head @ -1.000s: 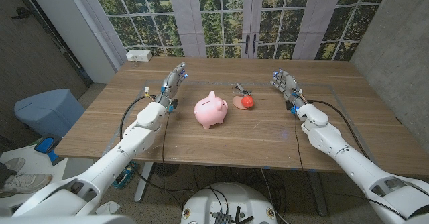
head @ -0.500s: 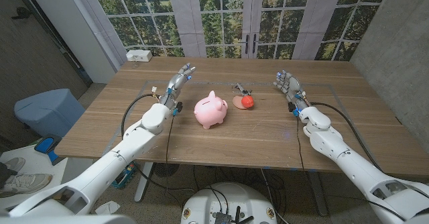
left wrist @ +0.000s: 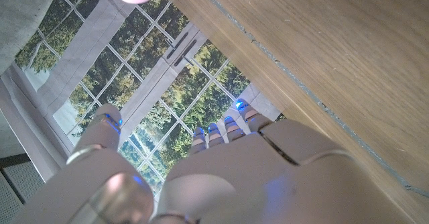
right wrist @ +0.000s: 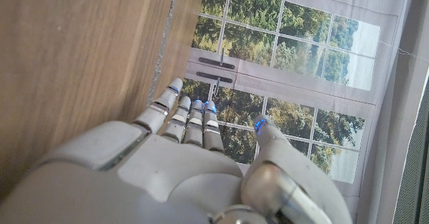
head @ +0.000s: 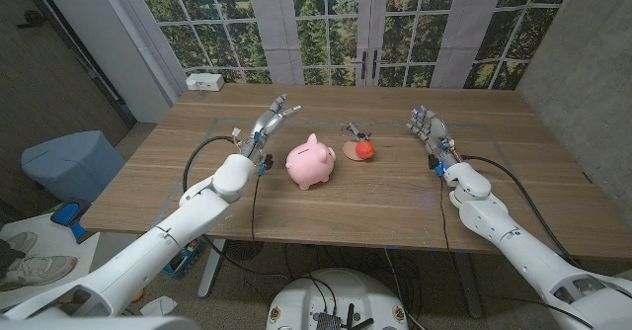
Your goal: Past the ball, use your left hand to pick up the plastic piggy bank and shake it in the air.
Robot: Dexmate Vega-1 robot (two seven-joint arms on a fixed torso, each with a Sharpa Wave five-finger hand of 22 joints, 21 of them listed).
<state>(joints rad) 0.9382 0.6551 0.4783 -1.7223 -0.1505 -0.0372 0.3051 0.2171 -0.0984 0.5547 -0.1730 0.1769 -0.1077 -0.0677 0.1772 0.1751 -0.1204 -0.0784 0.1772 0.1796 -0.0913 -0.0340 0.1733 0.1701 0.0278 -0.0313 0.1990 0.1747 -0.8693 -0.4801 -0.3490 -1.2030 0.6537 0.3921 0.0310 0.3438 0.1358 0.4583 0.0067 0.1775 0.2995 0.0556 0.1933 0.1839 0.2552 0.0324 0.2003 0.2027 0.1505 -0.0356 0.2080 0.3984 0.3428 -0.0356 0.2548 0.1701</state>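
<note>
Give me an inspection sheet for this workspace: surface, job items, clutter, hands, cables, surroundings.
Surface: wooden table, bare around the things.
Job's things: pink plastic piggy bank upright near the middle; small red ball to its right, apart from it.
Clutter: tan flat disc beside the ball; small dark metal item behind it; white box at the far left corner.
Hands: left hand open, beside the bank, not touching; right hand open, holding nothing.
Cables: black cable along the left arm, another along the right.
Surroundings: windows with trees; blue bin on the floor.

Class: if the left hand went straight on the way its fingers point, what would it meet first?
Probably nothing on the table: the left hand points past the piggy bank, toward the windows.
</note>
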